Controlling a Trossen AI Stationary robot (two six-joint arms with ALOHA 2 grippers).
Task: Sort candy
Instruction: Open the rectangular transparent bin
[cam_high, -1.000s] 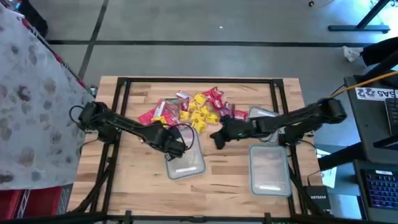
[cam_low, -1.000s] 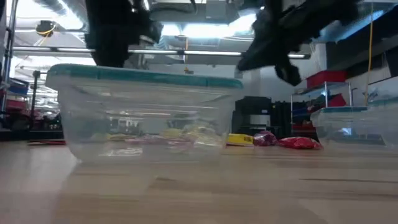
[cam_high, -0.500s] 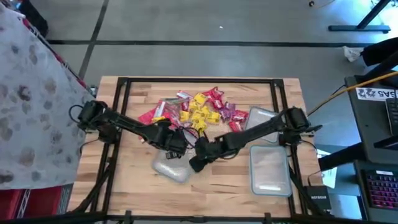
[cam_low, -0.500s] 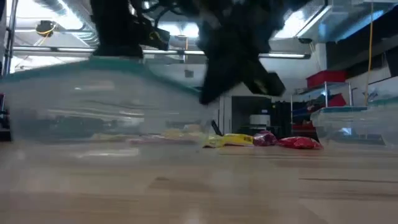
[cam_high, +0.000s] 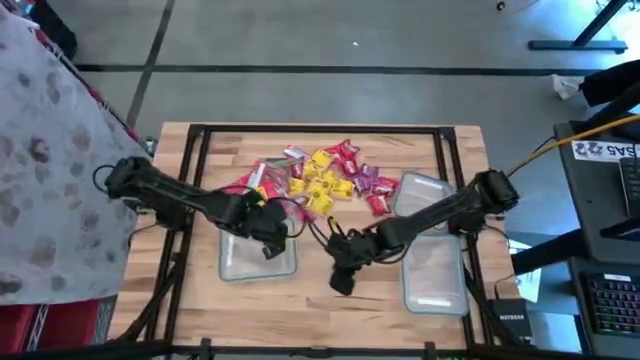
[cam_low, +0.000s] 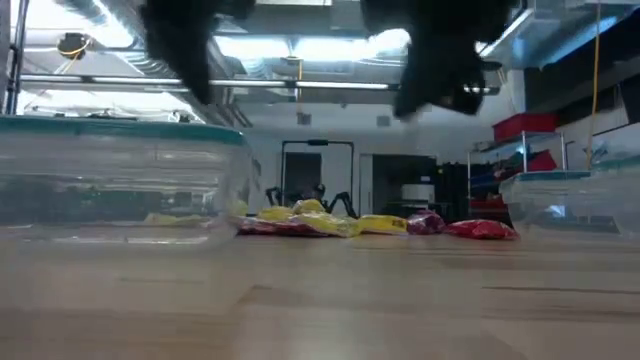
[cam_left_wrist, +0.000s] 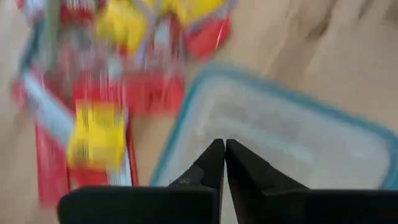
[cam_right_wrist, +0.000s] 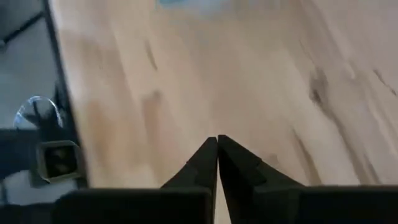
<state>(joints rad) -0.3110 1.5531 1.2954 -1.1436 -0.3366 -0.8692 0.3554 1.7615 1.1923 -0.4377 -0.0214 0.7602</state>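
The candy (cam_high: 315, 178), small red, yellow and purple wrapped pieces, lies in a loose pile on the wooden table's far middle; the low view shows the same candy (cam_low: 300, 220) flat on the wood. A clear container (cam_high: 245, 262) with a teal rim stands near-left of the pile. My left gripper (cam_high: 270, 245) is shut above that container's right part, and its fingertips (cam_left_wrist: 224, 149) hang over the inside, close to the rim (cam_left_wrist: 186, 118). My right gripper (cam_high: 341, 283) is shut over bare wood (cam_right_wrist: 186, 74), right of the container.
Two more clear containers stand on the right: one near the front (cam_high: 433, 275) and one behind it (cam_high: 422, 190), beside the candy. A black frame (cam_high: 320, 128) runs around the table. Bare wood lies along the near edge between the containers.
The left container has slid toward the table's left edge, turning askew midway and ending square again. My right gripper swung from beside the candy toward the near-left, up to the container's right side, then drew back a little toward the right and near edge.
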